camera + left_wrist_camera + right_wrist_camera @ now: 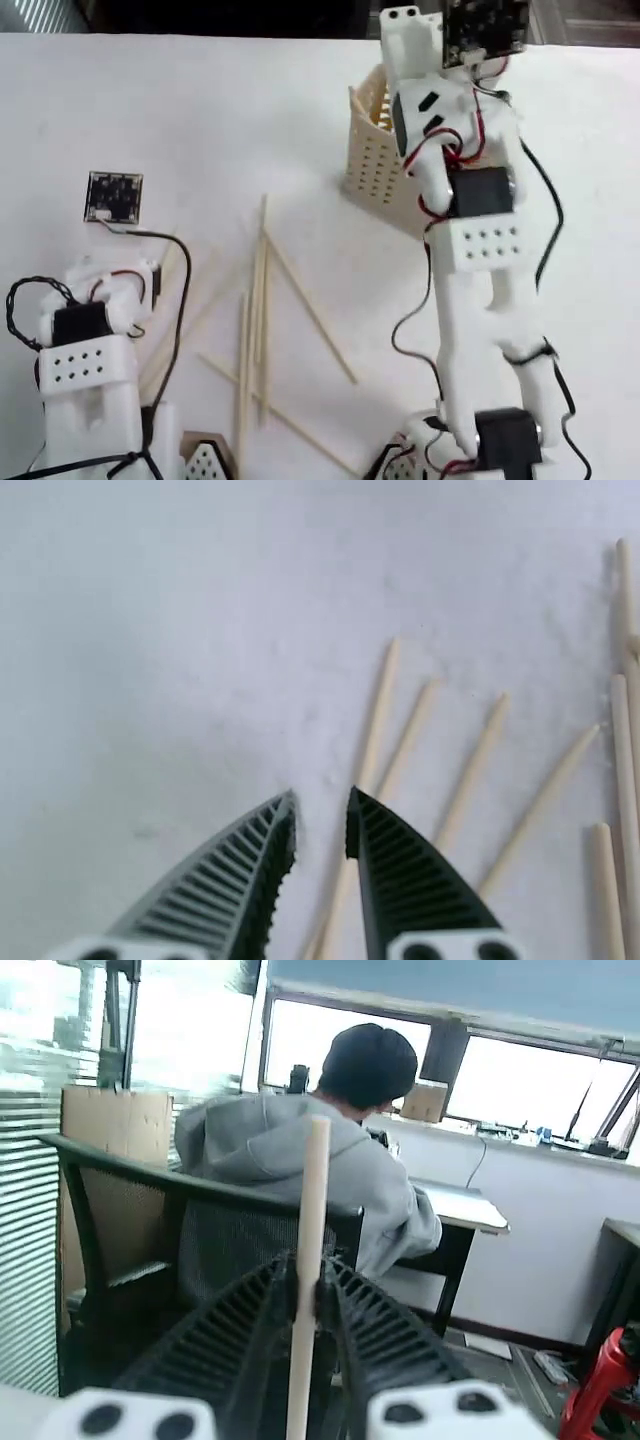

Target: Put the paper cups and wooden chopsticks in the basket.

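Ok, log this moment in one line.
right arm: jaws shut on one chopstick, by basket | left arm: jaws open, empty, over loose chopsticks

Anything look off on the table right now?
Loose chopsticks lie scattered and crossing on the table, outside the basket, which may be leaning. The right gripper is shut on one chopstick.

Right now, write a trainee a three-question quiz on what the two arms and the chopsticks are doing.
1. True or false: the right tool is shut on a chopstick.
2. Where do the loose chopsticks lie? A) in a cup B) on the table C) on a plate
3. Fill in: the left tool is ____, with nothing between its jaws.
Key: 1 true; 2 B; 3 open.
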`<control>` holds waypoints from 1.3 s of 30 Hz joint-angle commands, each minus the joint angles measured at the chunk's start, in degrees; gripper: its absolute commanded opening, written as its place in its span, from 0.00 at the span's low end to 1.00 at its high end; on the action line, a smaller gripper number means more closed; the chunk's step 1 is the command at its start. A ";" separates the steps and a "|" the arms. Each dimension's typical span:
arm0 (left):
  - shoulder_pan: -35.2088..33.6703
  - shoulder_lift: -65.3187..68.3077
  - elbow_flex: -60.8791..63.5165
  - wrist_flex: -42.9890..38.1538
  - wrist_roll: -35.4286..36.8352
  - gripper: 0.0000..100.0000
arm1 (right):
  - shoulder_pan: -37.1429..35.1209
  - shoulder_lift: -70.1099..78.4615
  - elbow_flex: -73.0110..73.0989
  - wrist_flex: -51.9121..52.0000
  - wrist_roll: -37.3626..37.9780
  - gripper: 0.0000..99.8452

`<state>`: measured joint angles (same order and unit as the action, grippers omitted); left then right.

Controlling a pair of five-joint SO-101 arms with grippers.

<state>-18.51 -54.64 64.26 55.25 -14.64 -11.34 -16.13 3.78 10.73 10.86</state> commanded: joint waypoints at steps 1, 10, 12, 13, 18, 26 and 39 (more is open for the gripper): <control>-0.48 -1.45 -0.18 -1.05 0.35 0.10 | 1.10 1.45 5.71 -7.87 0.00 0.02; -0.40 -1.36 -0.09 -2.37 0.53 0.10 | 0.66 -1.19 5.01 1.36 0.26 0.17; -0.22 -1.36 -0.09 -2.37 0.53 0.10 | 0.57 -3.91 2.02 7.78 0.09 0.15; -0.22 -1.36 -0.26 -2.37 0.44 0.10 | 0.48 -5.41 0.62 11.56 0.00 0.12; -0.22 -1.01 -3.25 -1.49 0.44 0.10 | -3.30 -13.32 -1.05 32.40 0.00 0.03; 5.93 -0.92 -16.53 12.40 -4.57 0.10 | -6.90 -22.29 13.80 56.04 -2.73 0.02; 16.75 8.22 -27.52 27.16 -7.21 0.19 | -6.20 -25.71 50.20 29.23 -11.78 0.02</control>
<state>-2.42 -51.56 40.70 80.57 -20.44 -17.85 -40.31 50.99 45.98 -0.48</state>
